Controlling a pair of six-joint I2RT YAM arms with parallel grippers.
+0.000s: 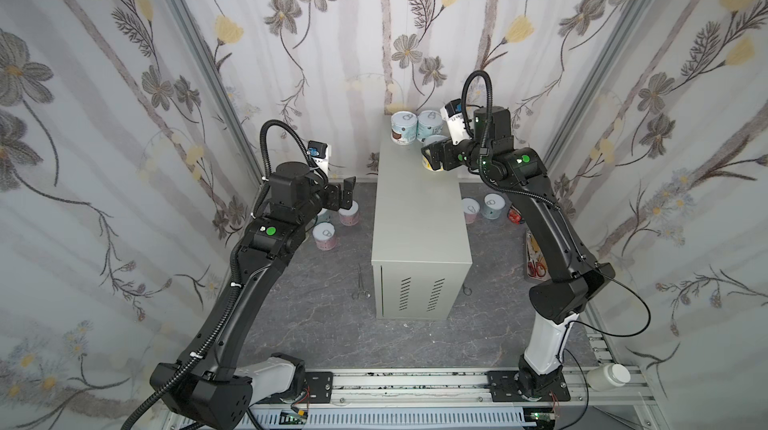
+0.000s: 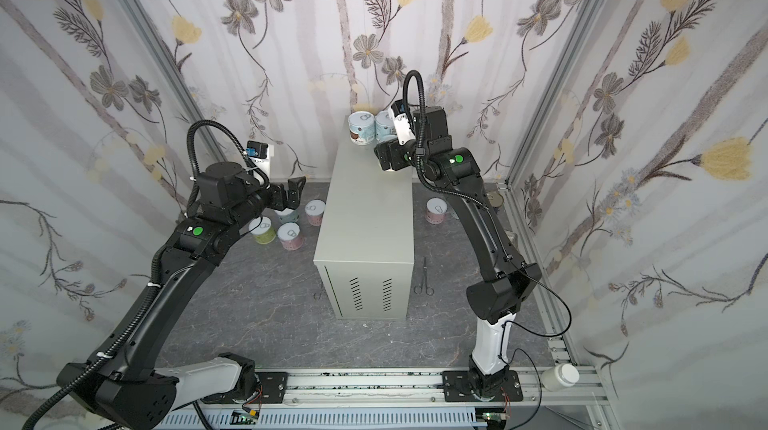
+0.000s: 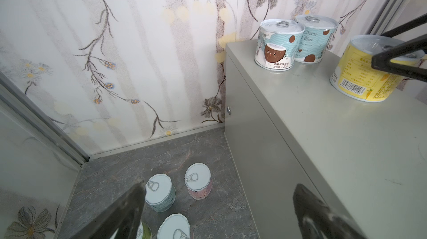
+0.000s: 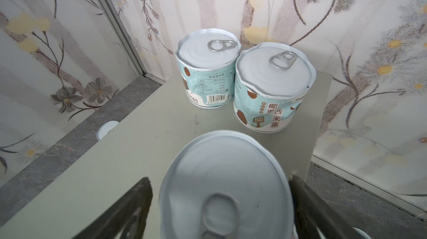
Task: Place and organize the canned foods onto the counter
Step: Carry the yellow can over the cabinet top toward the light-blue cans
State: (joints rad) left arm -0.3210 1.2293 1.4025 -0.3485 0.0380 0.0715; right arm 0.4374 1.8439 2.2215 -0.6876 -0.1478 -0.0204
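Three pull-tab cans stand on the light-grey metal surface (image 1: 415, 207). Two are pale-blue coconut-label cans (image 4: 208, 71) at its far end, and one yellow-label can (image 3: 360, 80) sits between the right hand's (image 4: 219, 180) spread fingers, apparently let go. Left hand (image 3: 219, 183) gapes wide, empty. Six pastel cans (image 2: 291, 236) wait below, either side; the right arm (image 2: 478, 224) hides one in a top view — no taller dark-blue can is clear.
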